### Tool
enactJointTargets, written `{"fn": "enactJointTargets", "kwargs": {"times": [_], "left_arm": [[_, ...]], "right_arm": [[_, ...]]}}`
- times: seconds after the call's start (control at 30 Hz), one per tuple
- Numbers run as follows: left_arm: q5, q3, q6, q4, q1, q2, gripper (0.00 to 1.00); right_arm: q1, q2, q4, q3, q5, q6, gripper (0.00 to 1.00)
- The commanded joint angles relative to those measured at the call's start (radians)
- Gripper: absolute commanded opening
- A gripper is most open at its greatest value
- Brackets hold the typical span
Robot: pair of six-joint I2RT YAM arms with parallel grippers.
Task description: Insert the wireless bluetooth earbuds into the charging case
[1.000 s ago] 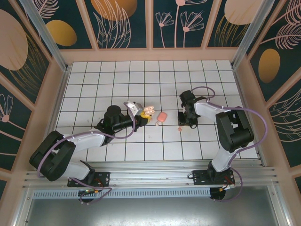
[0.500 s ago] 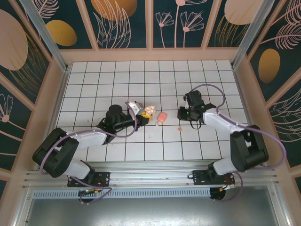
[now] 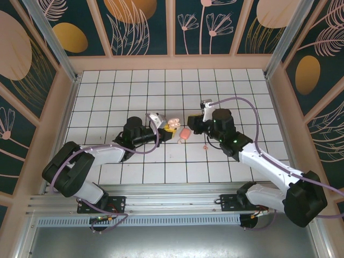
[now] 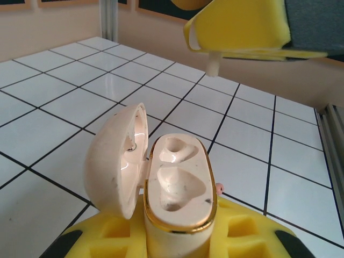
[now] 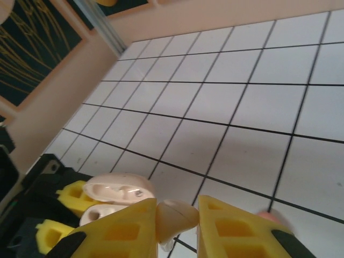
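The charging case (image 4: 177, 188), cream-white with a gold rim, stands upright with its lid (image 4: 115, 161) swung open to the left. Both of its moulded hollows are bare. My left gripper (image 4: 177, 239) is shut on its lower body. In the top view the case (image 3: 172, 124) sits at the left gripper's (image 3: 167, 126) tip, mid-table. My right gripper (image 5: 177, 223) is shut on one pale earbud (image 5: 174, 215), just right of and above the case (image 5: 115, 191). From the left wrist view the earbud's white stem (image 4: 214, 63) hangs below the right gripper's yellow fingers (image 4: 242, 27). In the top view the right gripper (image 3: 192, 125) is close beside the case.
A salmon-pink rounded piece (image 3: 184, 134) lies on the white grid table (image 3: 242, 97) just below the two grippers. A tiny pink piece (image 3: 205, 146) lies a tile to its right. Pale wooden walls (image 3: 172, 62) and metal posts ring the table.
The right arm has swung left and up from beside the tiny pink piece to the open case, carrying the earbud. The left gripper with the case has shifted slightly up and right.
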Motion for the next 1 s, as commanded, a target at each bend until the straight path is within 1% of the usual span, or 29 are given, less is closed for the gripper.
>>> {"fn": "enactJointTargets", "kwargs": {"times": [0.0,0.47,0.8,0.97], "left_arm": [[0.038,0.035,-0.007,0.057,-0.005,0.014,0.16],[0.07,0.039,-0.013,0.082,-0.008,0.001,0.16],[0.07,0.037,-0.015,0.089,-0.008,-0.009,0.17],[0.07,0.036,-0.015,0.093,-0.008,-0.016,0.17]], "right_arm": [[0.031,-0.009,0.125,-0.027,-0.026,0.016,0.21],[0.046,0.062,0.145,-0.004,-0.032,0.007,0.21],[0.055,0.065,0.148,-0.008,-0.073,-0.005,0.21],[0.057,0.064,0.124,-0.008,-0.052,-0.011,0.21]]}}
